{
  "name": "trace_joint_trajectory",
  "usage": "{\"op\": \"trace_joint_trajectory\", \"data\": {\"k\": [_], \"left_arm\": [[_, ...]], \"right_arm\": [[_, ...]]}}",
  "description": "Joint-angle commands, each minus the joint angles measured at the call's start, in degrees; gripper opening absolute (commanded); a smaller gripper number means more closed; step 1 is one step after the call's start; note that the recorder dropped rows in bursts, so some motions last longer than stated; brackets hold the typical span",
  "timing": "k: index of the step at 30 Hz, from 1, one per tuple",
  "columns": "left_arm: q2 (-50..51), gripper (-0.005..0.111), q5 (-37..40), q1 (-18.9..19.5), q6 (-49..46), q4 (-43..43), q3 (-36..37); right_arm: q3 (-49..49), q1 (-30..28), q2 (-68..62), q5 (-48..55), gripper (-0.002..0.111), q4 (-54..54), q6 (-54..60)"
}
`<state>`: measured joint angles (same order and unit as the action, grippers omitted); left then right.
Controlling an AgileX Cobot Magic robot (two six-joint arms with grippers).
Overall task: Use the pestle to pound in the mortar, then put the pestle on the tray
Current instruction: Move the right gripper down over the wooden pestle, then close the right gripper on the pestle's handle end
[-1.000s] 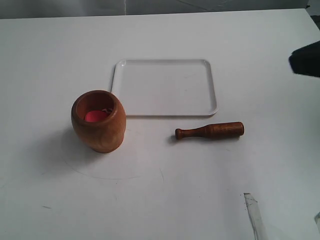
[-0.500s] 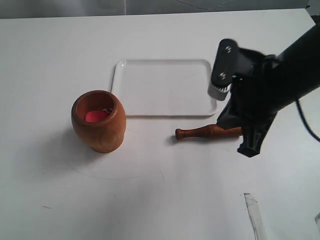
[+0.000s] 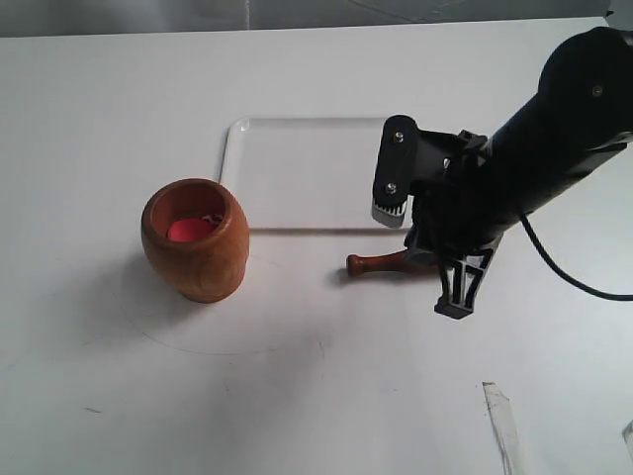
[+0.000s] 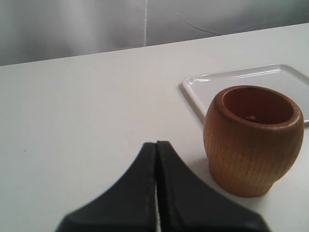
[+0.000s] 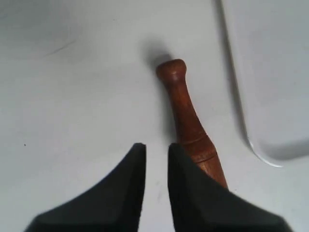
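The light brown mortar (image 3: pixel 194 239) stands upright left of centre with something red-pink inside; it shows close in the left wrist view (image 4: pixel 253 140). The white tray (image 3: pixel 297 168) lies behind it to the right. The dark reddish-brown pestle (image 3: pixel 374 263) lies flat in front of the tray, its thick end hidden under my right arm. My right gripper (image 5: pixel 157 147) hovers low over the table with its jaws slightly apart and nothing between them; the pestle (image 5: pixel 186 111) lies just beside one finger. My left gripper (image 4: pixel 156 144) is shut and empty, a short way from the mortar.
The tray's rounded corner (image 5: pixel 263 154) lies close beside the pestle. A clear strip (image 3: pixel 504 426) lies on the table near the front right. A black cable (image 3: pixel 564 277) trails from the right arm. A grey backdrop (image 4: pixel 72 24) rises behind the table's far edge.
My right arm has come in from the right edge and moved left and down, now covering the pestle's thick end. The mortar, tray and pestle have not moved.
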<state>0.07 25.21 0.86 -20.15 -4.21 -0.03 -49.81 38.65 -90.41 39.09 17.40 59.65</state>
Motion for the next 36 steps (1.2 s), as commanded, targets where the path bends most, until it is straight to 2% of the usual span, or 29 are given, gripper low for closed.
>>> {"op": "trace_joint_trajectory", "data": {"k": [1, 4, 26, 36], "left_arm": [[-0.07, 0.0, -0.17, -0.44, 0.47, 0.42, 0.03], [-0.07, 0.0, -0.17, -0.44, 0.47, 0.42, 0.03], [-0.07, 0.0, -0.17, -0.44, 0.47, 0.42, 0.03], [-0.07, 0.0, -0.17, -0.44, 0.47, 0.42, 0.03]], "right_arm": [[-0.35, 0.23, 0.16, -3.98, 0.043, -0.14, -0.32], [-0.35, 0.23, 0.16, -5.98, 0.049, -0.34, -0.32], [-0.35, 0.23, -12.8, -10.55, 0.049, -0.11, 5.06], [-0.35, 0.23, -14.02, -11.91, 0.049, 0.55, 6.46]]}}
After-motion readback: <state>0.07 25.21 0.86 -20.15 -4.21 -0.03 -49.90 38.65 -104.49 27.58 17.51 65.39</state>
